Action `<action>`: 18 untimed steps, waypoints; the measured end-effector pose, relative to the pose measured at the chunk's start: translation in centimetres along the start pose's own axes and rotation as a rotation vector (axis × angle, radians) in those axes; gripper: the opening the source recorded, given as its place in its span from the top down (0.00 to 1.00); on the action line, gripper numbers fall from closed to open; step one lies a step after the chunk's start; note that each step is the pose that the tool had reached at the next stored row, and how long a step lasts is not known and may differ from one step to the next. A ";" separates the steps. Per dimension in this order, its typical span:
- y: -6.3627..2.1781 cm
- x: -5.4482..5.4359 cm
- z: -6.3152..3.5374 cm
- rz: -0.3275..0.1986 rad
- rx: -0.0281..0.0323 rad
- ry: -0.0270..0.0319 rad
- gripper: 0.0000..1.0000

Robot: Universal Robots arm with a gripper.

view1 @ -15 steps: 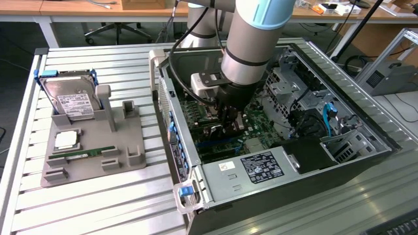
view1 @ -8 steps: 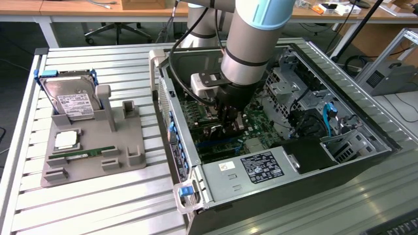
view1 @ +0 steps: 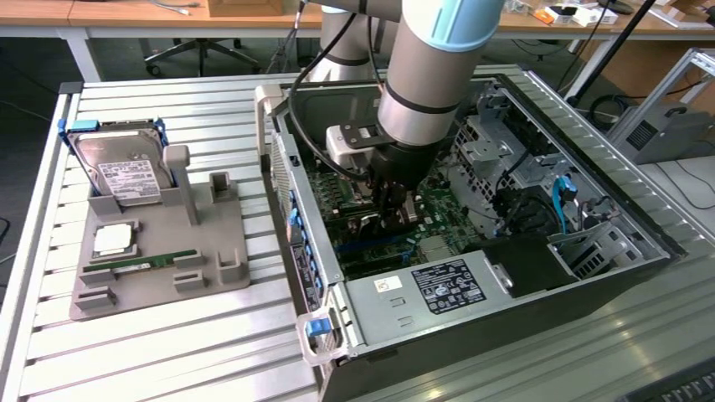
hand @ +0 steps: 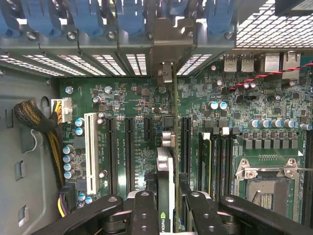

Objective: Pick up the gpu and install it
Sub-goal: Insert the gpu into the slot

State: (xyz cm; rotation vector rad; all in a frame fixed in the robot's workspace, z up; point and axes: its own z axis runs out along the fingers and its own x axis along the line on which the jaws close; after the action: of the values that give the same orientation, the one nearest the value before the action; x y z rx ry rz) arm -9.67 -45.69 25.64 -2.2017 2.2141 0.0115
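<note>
The arm [view1: 430, 75] reaches down into the open case [view1: 503, 335], which lies on its side on the slatted table [view1: 167, 352], toward the exterior view's right edge. The gripper [hand: 166, 198] is low inside the case, over the middle of the motherboard [hand: 132, 98]. Its jaws stand about half closed, one black finger [hand: 144, 210] on each face of the gpu [hand: 165, 161], which it holds clamped between them. The gpu stands on edge, upright to the board. It runs from the gripper toward the case's rear wall, where its silver bracket end meets the row of slot covers under the blue latches [hand: 88, 14]. It lies in line with the long expansion slots [hand: 128, 147], with slots on either side of it. I cannot tell whether its lower edge is seated in a slot or only just above one. The CPU socket [hand: 266, 188] sits off to one side, apart from the gpu. On the table near the exterior view's left edge, well apart from the case, lies a grey tray [view1: 213, 234]. A hard drive [view1: 123, 172] stands tilted at the tray's far corner, a chip [view1: 115, 239] lies flat nearer the middle, and a memory stick [view1: 146, 265] lies toward its near edge.
</note>
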 end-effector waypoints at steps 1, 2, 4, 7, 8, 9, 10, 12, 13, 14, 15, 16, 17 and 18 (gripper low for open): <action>0.00 0.0 0.00 0.000 0.0001 0.0000 0.73; 0.00 0.0 0.01 0.000 0.0001 -0.0001 0.73; 0.00 0.0 0.00 0.000 0.0004 -0.0005 0.73; -0.01 0.0 -0.16 0.000 0.0004 -0.0005 0.73; 0.00 0.0 -0.25 0.000 0.0002 -0.0002 0.73; 0.00 0.0 -0.28 0.000 0.0004 -0.0005 0.73; -0.01 0.0 -0.29 0.000 0.0005 -0.0007 0.73; 0.00 0.0 -0.31 0.000 0.0003 -0.0005 0.73; 0.00 0.0 -0.33 0.000 0.0002 -0.0002 0.73; 0.00 0.0 -0.32 0.000 0.0003 -0.0003 0.73; 0.00 0.0 -0.33 0.000 0.0002 -0.0002 0.73; 0.00 0.0 -0.32 0.000 0.0002 -0.0002 0.73; 0.00 0.0 -0.32 0.000 0.0002 -0.0001 0.73; 0.00 0.0 -0.32 0.000 0.0001 -0.0001 0.73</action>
State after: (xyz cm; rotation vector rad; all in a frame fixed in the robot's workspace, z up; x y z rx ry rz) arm -9.67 -45.69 25.95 -2.2016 2.2140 0.0115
